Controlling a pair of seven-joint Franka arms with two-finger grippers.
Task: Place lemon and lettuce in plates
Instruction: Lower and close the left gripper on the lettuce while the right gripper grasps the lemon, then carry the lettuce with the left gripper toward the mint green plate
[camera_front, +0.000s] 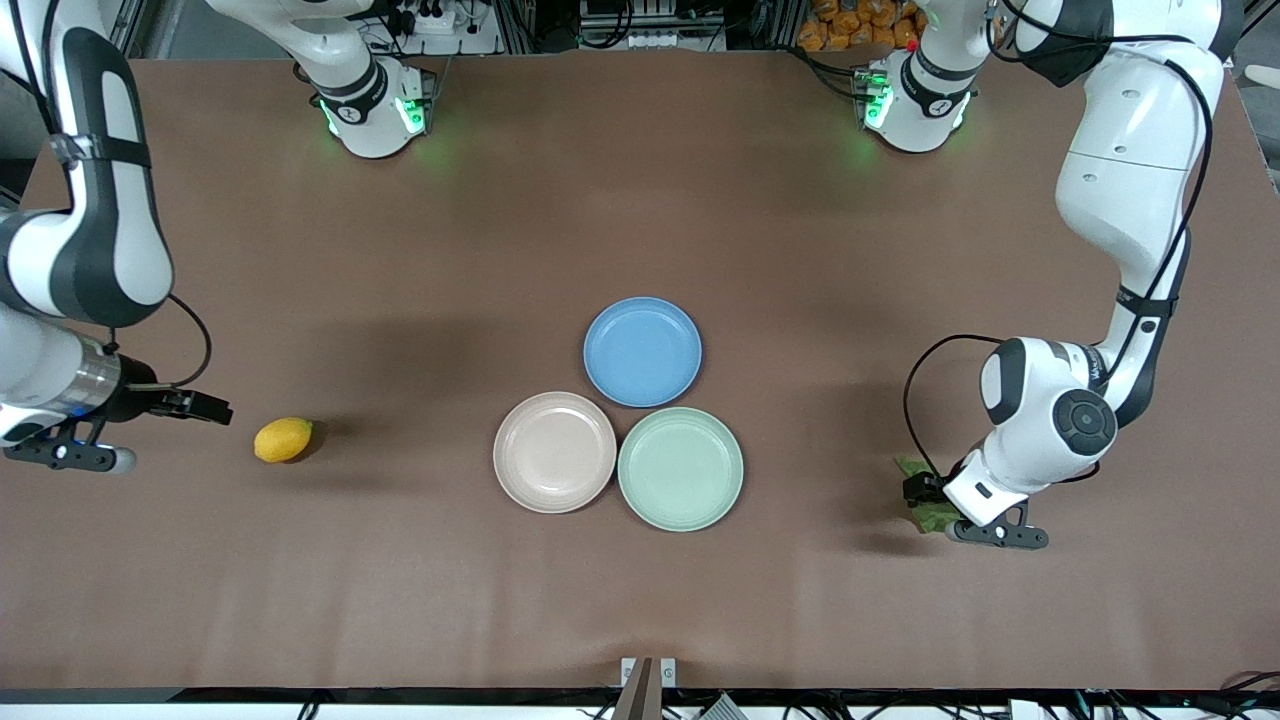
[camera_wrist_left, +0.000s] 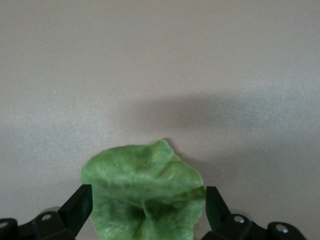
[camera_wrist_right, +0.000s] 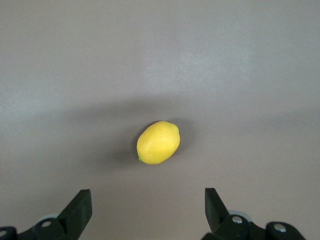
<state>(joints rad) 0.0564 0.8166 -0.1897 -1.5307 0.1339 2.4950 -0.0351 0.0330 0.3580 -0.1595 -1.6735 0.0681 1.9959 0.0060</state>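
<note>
Brown tabletop (camera_front: 640, 180), two white Franka arms bent at either end. The left arm folds down with its wrist angled toward the table; the left gripper (camera_wrist_left: 145, 212) sits right at the lettuce (camera_wrist_left: 145, 195), fingers (camera_wrist_left: 77, 207) spread wide, leaf between them — not clamped on it. The lettuce lies on the table at the left arm's end, mostly hidden under the wrist in the front view. The right arm comes in high and nearly level; the right gripper (camera_wrist_right: 145, 210) is released too, fingers (camera_wrist_right: 215, 207) apart, over bare table just beside the lemon (camera_front: 283, 439) and not touching it. The lemon lies at the right arm's end, long axis roughly along the table's length and slightly tilted, pointed tip toward the plates. Mid-table, three touching plates — beige-pink plate (camera_front: 555, 452), mint green plate (camera_front: 680, 468), blue plate (camera_front: 642, 351) farther from the front camera. Nothing sits between either item and the plates.
</note>
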